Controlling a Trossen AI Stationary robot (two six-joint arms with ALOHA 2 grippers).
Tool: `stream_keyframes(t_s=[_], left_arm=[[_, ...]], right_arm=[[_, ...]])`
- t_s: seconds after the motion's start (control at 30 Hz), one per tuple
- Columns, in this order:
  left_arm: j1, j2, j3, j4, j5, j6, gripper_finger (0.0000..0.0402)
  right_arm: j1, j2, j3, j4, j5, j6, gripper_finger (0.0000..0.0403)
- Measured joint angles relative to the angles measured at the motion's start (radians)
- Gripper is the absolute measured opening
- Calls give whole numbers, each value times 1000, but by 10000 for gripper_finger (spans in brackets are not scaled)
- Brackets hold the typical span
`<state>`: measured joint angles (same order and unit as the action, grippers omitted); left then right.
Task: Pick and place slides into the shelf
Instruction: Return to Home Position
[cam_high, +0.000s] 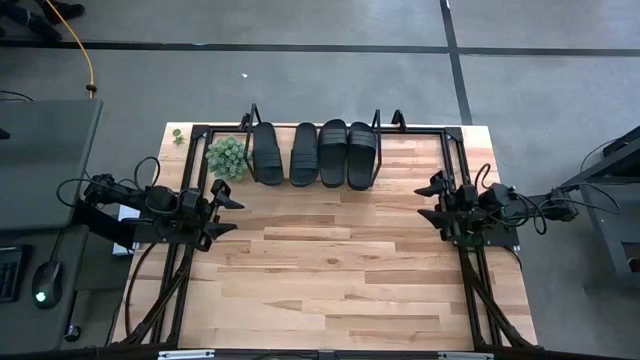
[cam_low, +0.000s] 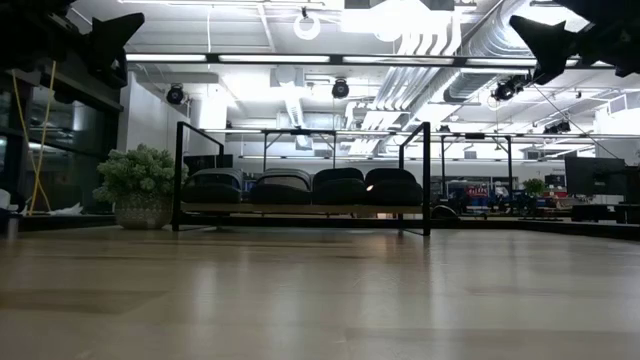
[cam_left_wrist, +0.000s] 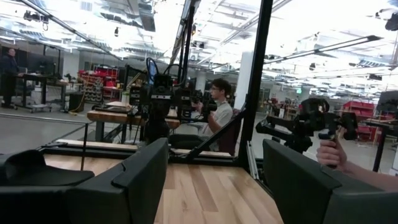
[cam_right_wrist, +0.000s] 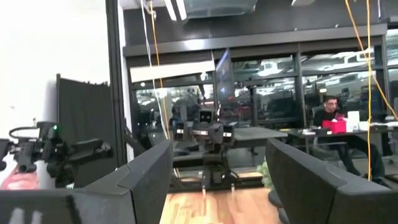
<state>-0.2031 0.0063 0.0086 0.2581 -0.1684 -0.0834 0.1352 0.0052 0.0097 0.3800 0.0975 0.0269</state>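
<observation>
Several matching black slides (cam_high: 314, 153) lie side by side on the shelf (cam_high: 390, 160) at the table's far edge, soles down; they also show in the low view (cam_low: 300, 187) between the shelf's black wire end frames. My left gripper (cam_high: 228, 214) is open and empty at the table's left side, raised above the tabletop. My right gripper (cam_high: 432, 200) is open and empty at the table's right side, also raised. Each wrist view shows that arm's two spread fingers (cam_left_wrist: 143, 180) (cam_right_wrist: 149, 174) with nothing between them.
A small green potted plant (cam_high: 226, 157) stands just left of the shelf, also in the low view (cam_low: 138, 185). The wooden tabletop (cam_high: 330, 270) spreads between the arms and toward the near edge. People sit at desks in the room beyond.
</observation>
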Motion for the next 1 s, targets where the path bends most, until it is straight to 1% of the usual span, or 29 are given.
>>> stream_keyframes(t_s=[0.2,0.37,0.53,0.6,0.7,1.0], left_arm=[[0,0,0,-29,-9,0,246],[0,0,0,-71,-23,8,246],[0,0,0,-184,-27,56,246],[0,1,0,-212,-46,60,246],[0,2,0,-208,-53,67,246],[0,3,0,-209,-51,76,246]], right_arm=[[0,0,0,-64,-2,0,248],[0,0,0,-165,-2,-14,248],[0,0,0,-305,-2,-44,248],[0,1,-1,-354,-4,-61,248],[0,14,0,-356,-32,-93,248],[0,22,0,-356,-32,-96,248]])
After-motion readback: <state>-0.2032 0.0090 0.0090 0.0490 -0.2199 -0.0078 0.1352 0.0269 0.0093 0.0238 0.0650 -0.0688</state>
